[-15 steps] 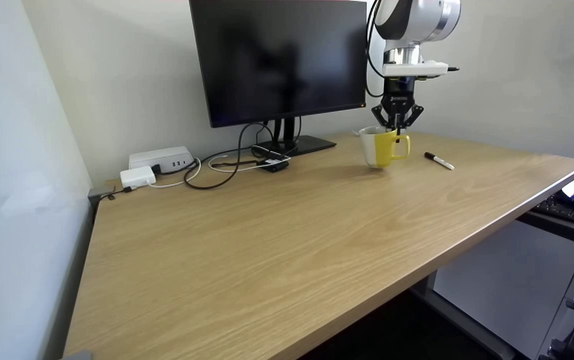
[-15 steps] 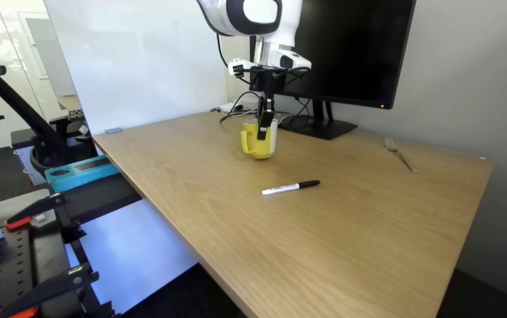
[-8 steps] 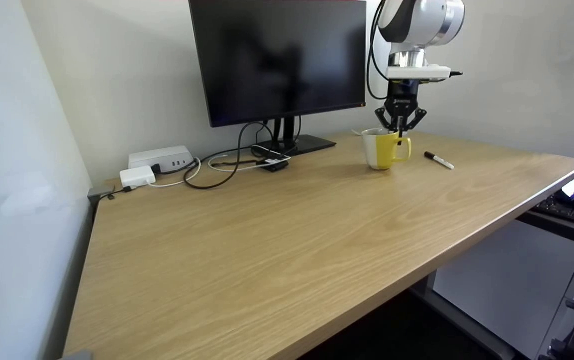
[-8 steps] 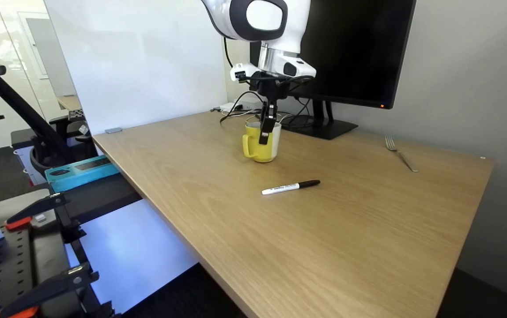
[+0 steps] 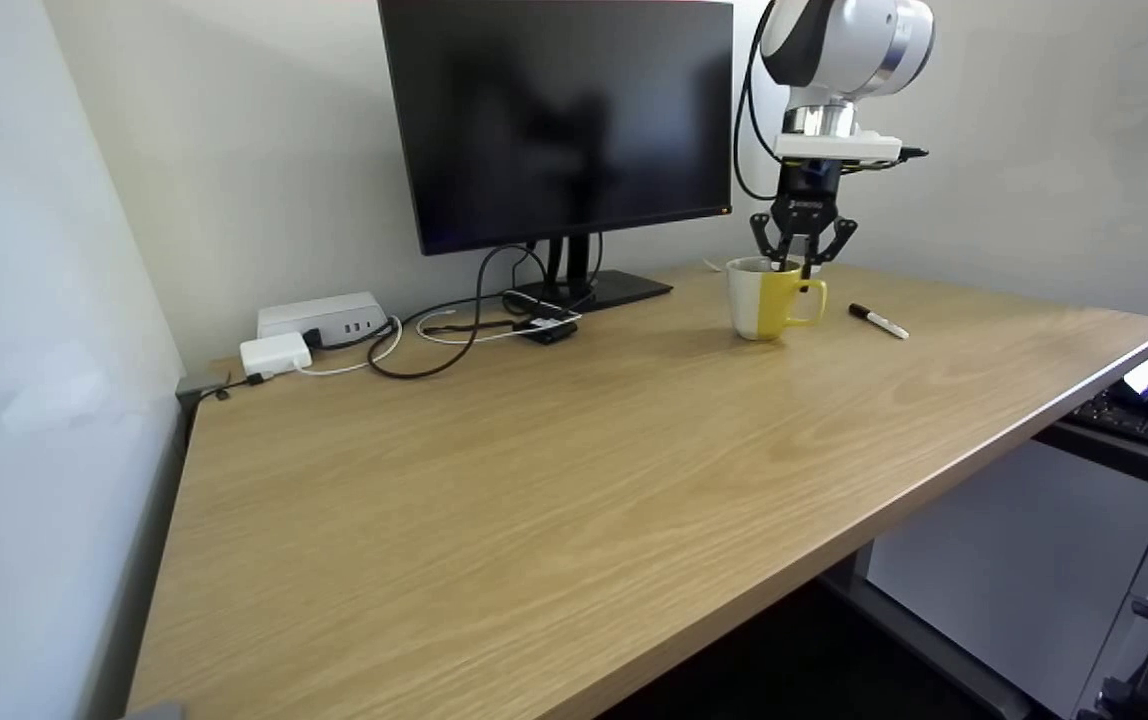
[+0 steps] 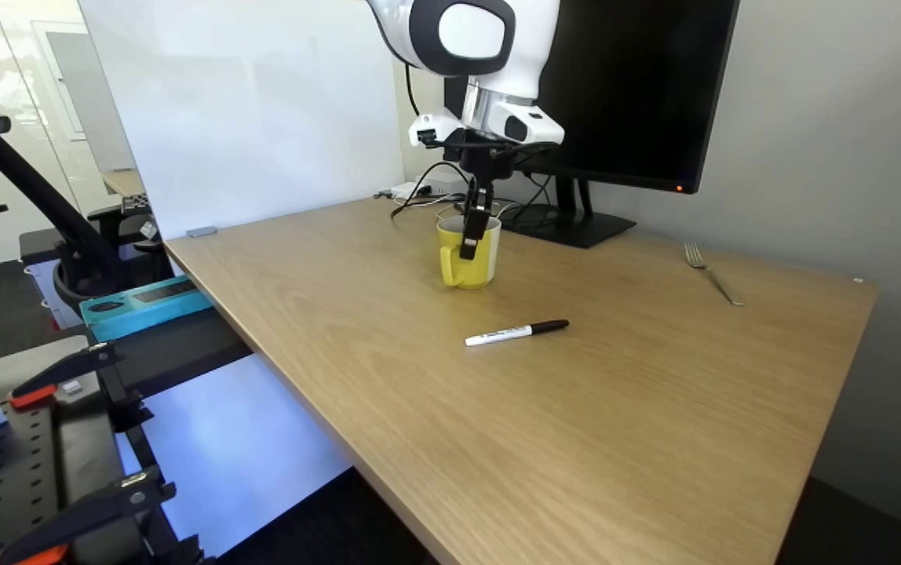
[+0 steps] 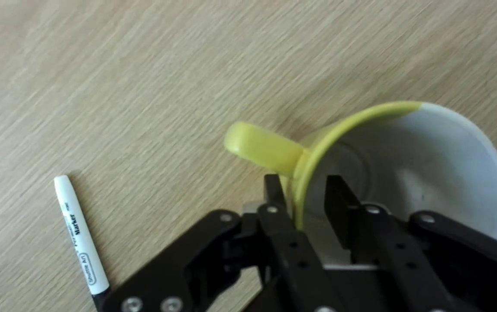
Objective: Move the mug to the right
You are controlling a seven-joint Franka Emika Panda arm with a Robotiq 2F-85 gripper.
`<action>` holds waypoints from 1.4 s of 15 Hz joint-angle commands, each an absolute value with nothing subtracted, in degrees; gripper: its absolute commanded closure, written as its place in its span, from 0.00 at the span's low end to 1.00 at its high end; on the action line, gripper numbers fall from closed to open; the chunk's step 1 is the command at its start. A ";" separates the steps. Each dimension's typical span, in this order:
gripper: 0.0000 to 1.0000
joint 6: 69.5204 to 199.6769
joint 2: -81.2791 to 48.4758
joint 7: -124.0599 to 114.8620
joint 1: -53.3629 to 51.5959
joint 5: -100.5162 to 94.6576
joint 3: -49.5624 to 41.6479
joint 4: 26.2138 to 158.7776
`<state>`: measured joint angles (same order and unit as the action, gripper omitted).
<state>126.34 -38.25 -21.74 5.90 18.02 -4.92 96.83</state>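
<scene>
The mug (image 5: 756, 305) is part white, part yellow, with a yellow handle. It stands upright on the wooden desk in both exterior views (image 6: 482, 271), in front of the monitor base. In the wrist view I look down into the mug (image 7: 443, 160), its handle (image 7: 261, 145) pointing to the upper left. My gripper (image 7: 302, 178) is open over the yellow rim: one finger is outside the wall below the handle, the other inside the mug. A gap shows between the rim and each finger. The gripper also shows in both exterior views (image 5: 794, 268) (image 6: 472, 249), low at the mug.
A black and white marker (image 6: 517, 333) lies on the desk near the mug and in the wrist view (image 7: 79, 234). A fork (image 6: 711, 273) lies farther off. The monitor (image 5: 574, 120) stands behind, with cables (image 5: 479, 320) and white boxes (image 5: 324, 318) beside it.
The mug has shifted slightly right and come down onto the desk, turning a little at the end. My gripper moved with it, and its fingers have spread apart from the rim.
</scene>
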 commanded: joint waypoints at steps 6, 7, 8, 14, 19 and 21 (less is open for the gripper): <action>0.02 127.18 -34.90 -19.86 6.06 18.85 -4.17 98.63; 0.01 127.01 -33.81 -19.81 5.87 18.56 -4.28 98.92; 0.00 126.93 -32.77 -19.84 5.70 18.41 -4.34 99.19; 0.00 124.23 -21.95 -19.75 4.28 15.49 -4.91 103.36; 0.00 114.74 -4.45 -11.23 2.34 5.68 -4.13 112.20; 0.00 110.39 2.81 -8.11 1.59 2.49 -3.31 116.12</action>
